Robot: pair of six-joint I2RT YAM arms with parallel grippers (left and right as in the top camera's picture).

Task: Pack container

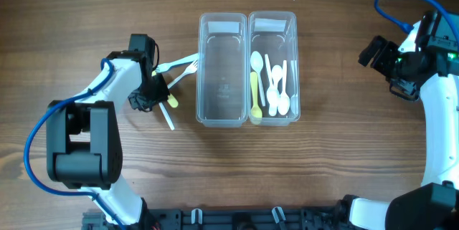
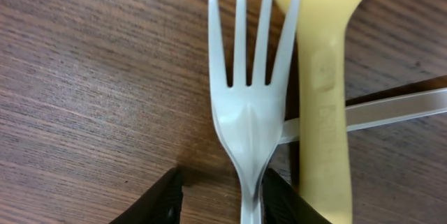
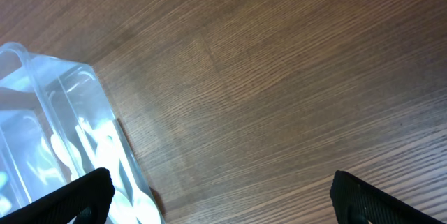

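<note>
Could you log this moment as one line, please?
left gripper: open, straddling white fork | right gripper: open, empty | left bin: empty

Plain brown wood table [image 1: 330, 180]. Two clear plastic tubs sit side by side mid-table, nearer the far edge: left tub [image 1: 222, 121] and right tub [image 1: 295, 65]. Toward the left edge there's loose cutlery: white forks [image 1: 177, 66], a yellow utensil [image 2: 323, 112] and a white fork handle [image 2: 391, 109] crossing it.

White left arm [image 1: 118, 79] — black joints, looping blue cable [image 1: 27, 151].
</note>
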